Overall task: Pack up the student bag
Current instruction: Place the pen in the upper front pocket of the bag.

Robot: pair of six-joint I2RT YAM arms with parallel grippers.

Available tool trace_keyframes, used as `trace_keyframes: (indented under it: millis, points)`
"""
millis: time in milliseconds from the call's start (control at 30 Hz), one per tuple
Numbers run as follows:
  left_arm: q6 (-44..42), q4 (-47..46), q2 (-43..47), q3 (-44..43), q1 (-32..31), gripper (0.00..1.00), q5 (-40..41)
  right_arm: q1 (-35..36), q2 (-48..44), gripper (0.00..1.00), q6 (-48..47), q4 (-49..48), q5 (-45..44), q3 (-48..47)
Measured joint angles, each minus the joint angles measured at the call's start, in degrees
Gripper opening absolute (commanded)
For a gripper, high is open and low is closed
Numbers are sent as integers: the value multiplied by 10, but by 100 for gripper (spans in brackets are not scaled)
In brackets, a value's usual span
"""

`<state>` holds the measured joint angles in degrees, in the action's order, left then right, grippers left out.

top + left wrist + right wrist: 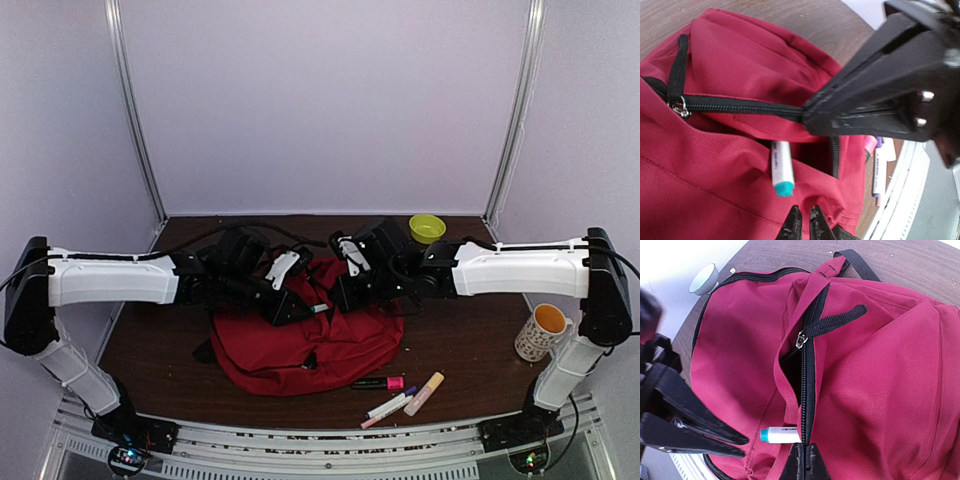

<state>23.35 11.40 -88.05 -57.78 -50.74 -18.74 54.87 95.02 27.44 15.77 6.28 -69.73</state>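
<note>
The student bag (300, 350), dark red with black zippers, lies flat on the table between my two arms. Its front pocket (795, 375) gapes open along the zipper. A white marker with a teal cap (781, 167) sticks halfway out of that pocket, cap end outward (780, 435). My right gripper (805, 462) is shut on the bag's zipper edge at the pocket's end and holds it up (805, 112). Just short of the teal cap, my left gripper (803, 220) hovers over the red fabric. Its fingertips are nearly together with nothing between them.
Four loose markers lie near the front edge: a pink and black one (378, 383), a white and purple one (388, 407), a pink one beside it and a peach one (424, 393). A patterned mug (545, 332) stands at the right. A green bowl (427, 228) sits at the back.
</note>
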Motion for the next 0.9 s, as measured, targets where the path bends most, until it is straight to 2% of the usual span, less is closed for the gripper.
trace_keyframes:
  millis: [233, 700, 900]
  points:
    - [-5, -2, -28, -13, 0, 6, 11, 0, 0, 0, 0, -1, 1, 0]
    - [-19, -9, -106, -93, 0, 3, 40, 0, -3, 0, 4, -6, 12, 6]
    - [-21, -19, -117, -95, 0, 3, 40, 0, -3, 0, 11, -7, 15, 8]
